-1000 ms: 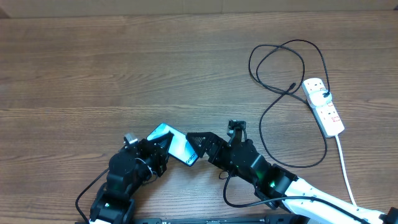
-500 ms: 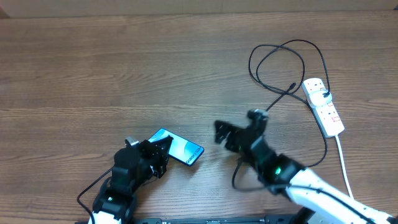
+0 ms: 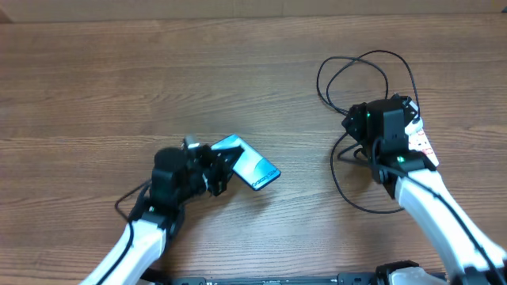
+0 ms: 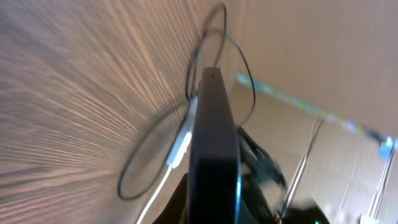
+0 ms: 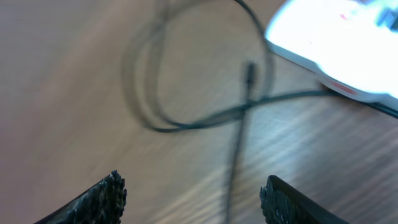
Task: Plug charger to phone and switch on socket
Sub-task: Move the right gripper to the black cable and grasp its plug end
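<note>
Pickup is coming: left gripper (image 3: 218,166) is clamping the phone (image 3: 252,163), near centre-left; right gripper (image 5: 193,193), jaws apart, is hovering over the charger (image 5: 250,70) tip beside the socket (image 5: 336,43), far right, needing a precise pinch.

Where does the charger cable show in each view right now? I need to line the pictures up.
Overhead: the charger lies in loops at the right side of the picture, partly hidden.
Left wrist: its loops run behind the edge-on phone, from lower left to top centre.
Right wrist: upper middle, with the connector tip pointing up.
Shared landmark: the white socket, beside the loops in all three views.
</note>
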